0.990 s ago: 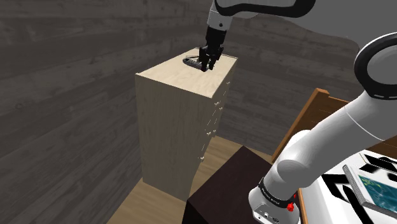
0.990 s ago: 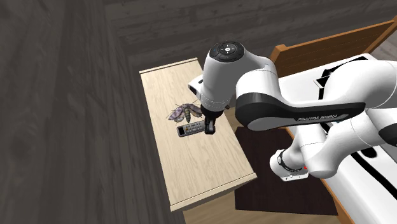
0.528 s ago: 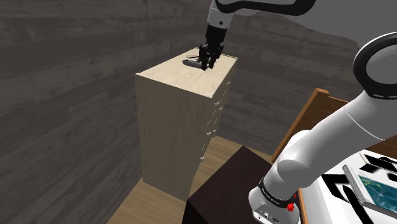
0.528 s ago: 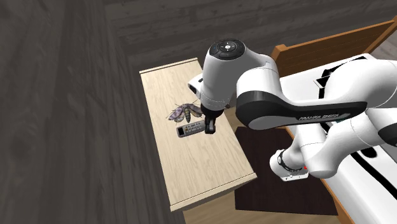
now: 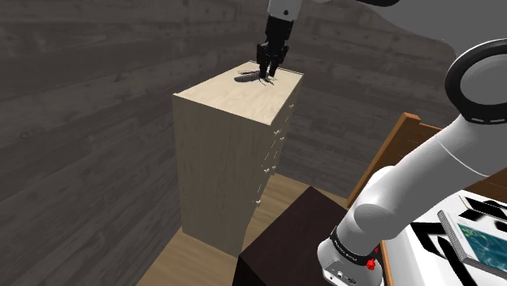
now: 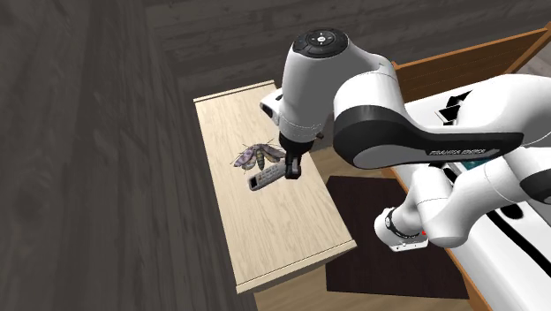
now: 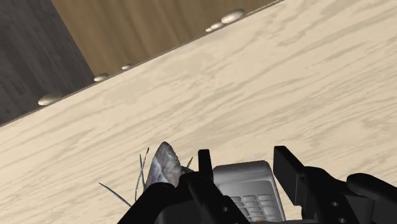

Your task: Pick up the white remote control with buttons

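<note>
Gripper (image 6: 291,170) has the white remote (image 6: 263,180). Jaws are clamped across one end of it, the rest sticks out past the moth figure's side, toward the dresser's back edge.

Wrist view: remote (image 7: 247,191) sits between the two black fingers of the gripper (image 7: 243,167), button rows face up, moth (image 7: 160,168) is just beside it. The grip across the narrow width makes sense, since the long axis wouldn't fit the jaws. Coming in at the end beside the moth's wing puts one finger close to it.

Remote is over the dresser (image 6: 283,238) top, about midway along its length, toward the drawer-front edge. It looks tilted and just clear of the wood; can't tell for sure whether the free end touches. Drawer knobs (image 7: 232,15) show past that edge.

Shoulder view: gripper (image 5: 267,75) comes straight down from above, which suits a flat thing on a tall dresser (image 5: 219,162). Stand (image 5: 284,244) is a dark box between dresser and bed frame (image 5: 390,154).

Judgement: grasp made, lift under way or about to be. The end-hold means the remote could pivot in the jaws.

Writing: pale lettering on the arm's dark band (image 6: 450,152), too small to read. No readable marks on the remote's buttons. No brand seen.
</note>
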Motion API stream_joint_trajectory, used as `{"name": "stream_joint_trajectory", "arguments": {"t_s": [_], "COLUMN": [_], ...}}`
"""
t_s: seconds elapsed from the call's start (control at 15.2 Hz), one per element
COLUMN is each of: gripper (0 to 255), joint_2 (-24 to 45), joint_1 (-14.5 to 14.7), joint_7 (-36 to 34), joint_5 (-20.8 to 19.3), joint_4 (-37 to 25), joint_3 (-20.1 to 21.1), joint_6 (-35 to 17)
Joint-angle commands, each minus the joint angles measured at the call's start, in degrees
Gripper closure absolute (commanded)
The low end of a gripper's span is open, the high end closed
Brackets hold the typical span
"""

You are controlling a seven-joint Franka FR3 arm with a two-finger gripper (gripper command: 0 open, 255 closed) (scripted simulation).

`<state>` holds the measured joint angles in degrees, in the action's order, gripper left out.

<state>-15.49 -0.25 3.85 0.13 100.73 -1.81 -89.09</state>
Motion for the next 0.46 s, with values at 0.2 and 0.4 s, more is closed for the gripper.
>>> {"name": "stream_joint_trajectory", "arguments": {"t_s": [0.2, 0.4], "gripper": [255, 255], "joint_2": [1.76, 2.18], "joint_1": [0.05, 0.05], "joint_7": [-0.08, -0.08], "joint_5": [0.06, 0.07], "joint_4": [-5.98, -7.36], "joint_3": [0.04, 0.03], "joint_6": [4.24, 5.20]}}
